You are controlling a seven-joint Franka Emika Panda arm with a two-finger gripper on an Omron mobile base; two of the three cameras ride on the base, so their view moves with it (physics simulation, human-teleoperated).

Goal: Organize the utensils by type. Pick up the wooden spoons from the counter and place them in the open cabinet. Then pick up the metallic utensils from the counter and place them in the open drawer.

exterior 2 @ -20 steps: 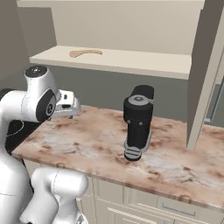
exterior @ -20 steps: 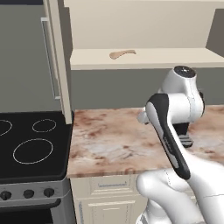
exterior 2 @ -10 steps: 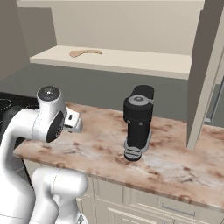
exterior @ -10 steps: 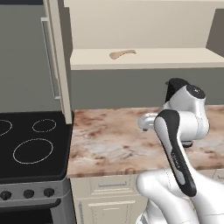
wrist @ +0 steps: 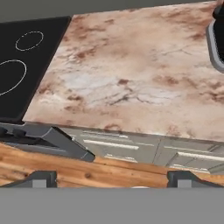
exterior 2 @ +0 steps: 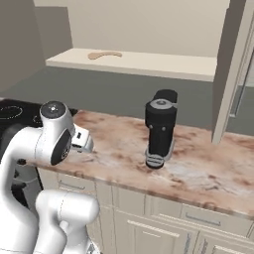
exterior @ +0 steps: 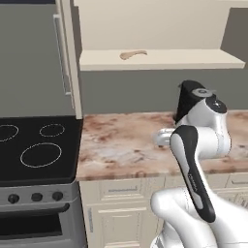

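Retracted, open claw faces marbled worktop.

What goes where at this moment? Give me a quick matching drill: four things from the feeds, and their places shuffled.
Things:
1. wooden spoon
2. black coffee machine
3. stovetop
4. hand

Places:
A. left of the marbled worktop
B. open, above the worktop's front edge
C. on the open cabinet's shelf
D. standing on the marbled worktop

Pairs: 1-C, 2-D, 3-A, 4-B
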